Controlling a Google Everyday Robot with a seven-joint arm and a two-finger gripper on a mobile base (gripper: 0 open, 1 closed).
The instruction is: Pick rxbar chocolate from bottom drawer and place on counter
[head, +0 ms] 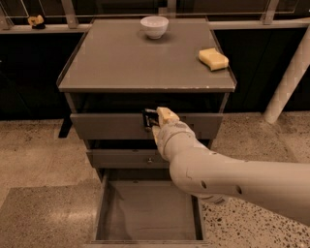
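- Mock kitchen in a test hall: grey cabinet (116,127), speckled floor (34,150), railing (70,13) behind.
- Bowl (154,26) at the worktop's (126,63) back edge, sponge (213,58) near its right edge.
- Tool (151,119) just below the front edge.

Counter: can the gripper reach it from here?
Probably yes. The gripper sits just below the front edge of the counter; the bowl stands at the back, the sponge far right, neither above it.

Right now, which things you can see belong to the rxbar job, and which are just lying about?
Job: end effector, in front of the top drawer; bottom drawer, pulled open; counter. The rxbar chocolate cannot be made out.
Lying about: white bowl and yellow sponge, both on the counter.
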